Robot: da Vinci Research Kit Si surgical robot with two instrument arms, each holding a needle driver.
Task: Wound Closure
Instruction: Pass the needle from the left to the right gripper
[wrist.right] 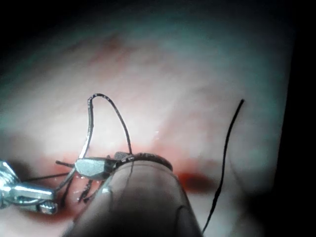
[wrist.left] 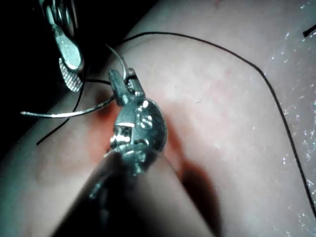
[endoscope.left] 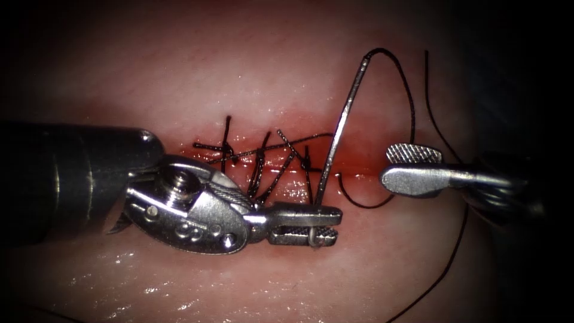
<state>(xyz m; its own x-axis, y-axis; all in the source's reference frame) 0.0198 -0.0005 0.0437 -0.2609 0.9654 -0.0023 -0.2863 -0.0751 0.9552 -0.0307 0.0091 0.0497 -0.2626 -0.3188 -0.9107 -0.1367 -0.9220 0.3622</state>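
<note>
The left tool [endoscope.left: 317, 226] has its jaws closed on the needle [endoscope.left: 338, 134] near its pointed end; the needle stands free of the tissue [endoscope.left: 287, 66]. The right tool [endoscope.left: 412, 170], jaws parted, holds nothing. Thread [endoscope.left: 409, 96] trails from the needle's tail. Stitches [endoscope.left: 263, 155] cross the cut [endoscope.left: 359, 164], which is wet with red fluid [endoscope.left: 353, 152]. No legible markings.

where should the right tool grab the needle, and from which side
Probably mid-shaft of the needle, coming from the right. The left end effector is shut on it near the tip end, and the swaged end with the thread stands up free of the tissue. The right end effector sits open beside it.
</note>
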